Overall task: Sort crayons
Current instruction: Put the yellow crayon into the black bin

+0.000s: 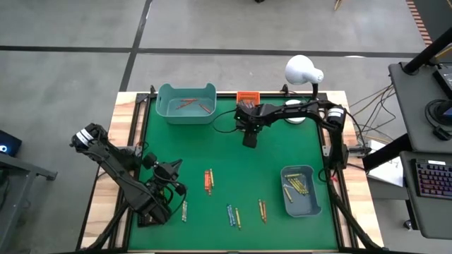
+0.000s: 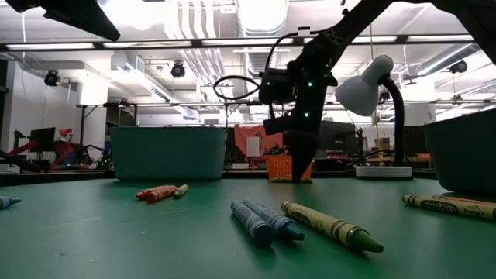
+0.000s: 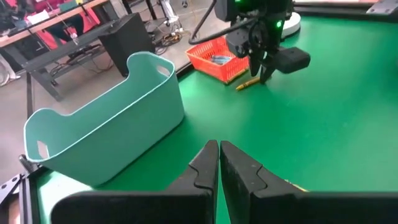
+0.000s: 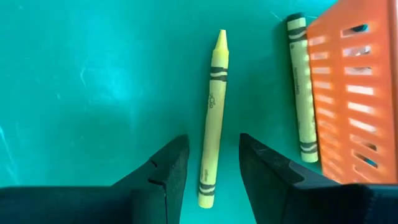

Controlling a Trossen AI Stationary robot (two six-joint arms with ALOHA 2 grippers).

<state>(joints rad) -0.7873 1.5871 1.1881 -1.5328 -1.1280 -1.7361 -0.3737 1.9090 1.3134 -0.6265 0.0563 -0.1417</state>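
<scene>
Directly below the right gripper, whose fingers stand spread apart, a yellow crayon lies flat on the green bench, its lower end between the two fingertips and untouched by either. Just beside it a second, greenish-yellow crayon lies against the wall of a small orange basket. From above, this gripper hangs near the far edge of the bench, next to the orange basket, with a teal bin to one side holding a few red crayons and a white lamp to the other.

The left gripper has its fingers pressed together and holds nothing — it waits over the near left part of the bench.

Loose crayons are scattered along the near half of the bench: an orange-red pair, two blue ones with a yellowish neighbour, another small pair, and one close to the left arm. A grey-blue bin on the near right holds several yellow crayons.

At bench height, two blue crayons and a green-yellow one lie nearest the camera, with red ones farther back — the teal bin stands behind them.
</scene>
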